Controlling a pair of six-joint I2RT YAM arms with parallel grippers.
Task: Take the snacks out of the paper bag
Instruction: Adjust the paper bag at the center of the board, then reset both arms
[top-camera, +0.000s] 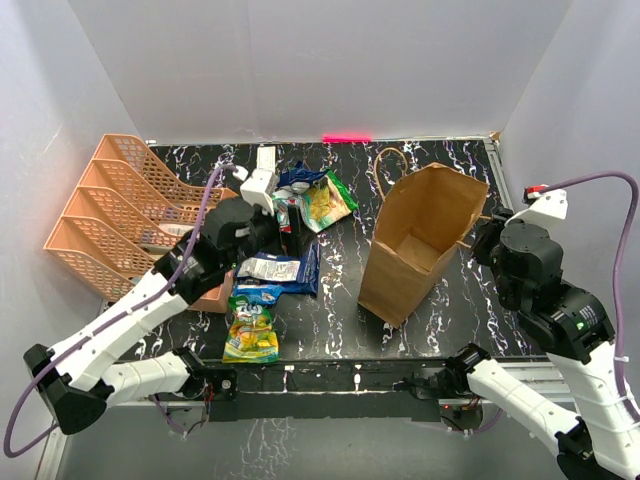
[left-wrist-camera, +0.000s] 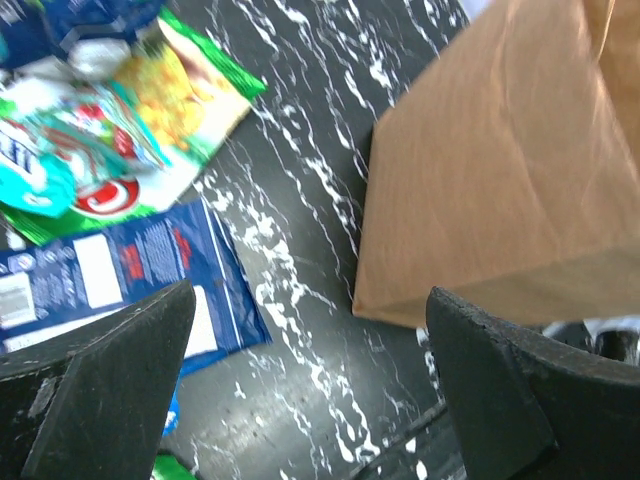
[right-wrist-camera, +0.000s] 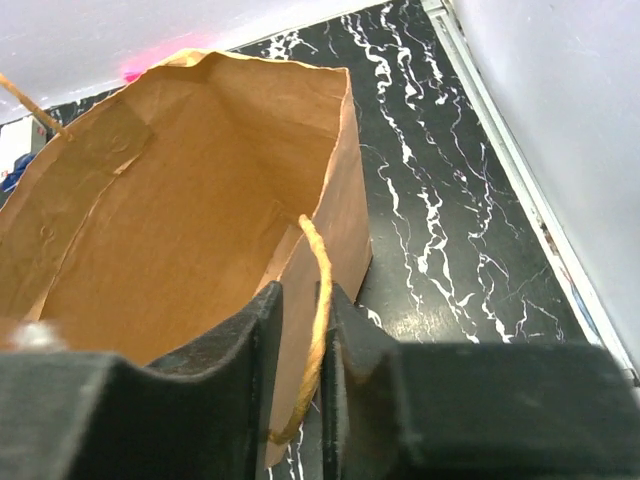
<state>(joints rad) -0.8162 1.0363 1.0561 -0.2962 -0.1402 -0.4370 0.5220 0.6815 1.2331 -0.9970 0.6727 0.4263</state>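
Brown kraft paper bag (top-camera: 420, 240) stands upright with its mouth open on the black marbled surface (top-camera: 330, 330), right of centre. My right claw (right-wrist-camera: 302, 300) sits at its right rim, narrow, with the twisted handle (right-wrist-camera: 318, 280) running between the fingers; I cannot tell whether it pinches. My left claw (left-wrist-camera: 310, 400) gapes wide over the surface left of the bag. Further left, the green chip bag (top-camera: 328, 200), a dark blue packet (top-camera: 285, 268) and the green-yellow-orange pouch (top-camera: 250, 325) lie flat.

The bench (top-camera: 330, 320) is marbled black with white veins. The paper bag (top-camera: 425, 235) is coloured plain brown, the organiser (top-camera: 110, 210) at nine o'clock orange.
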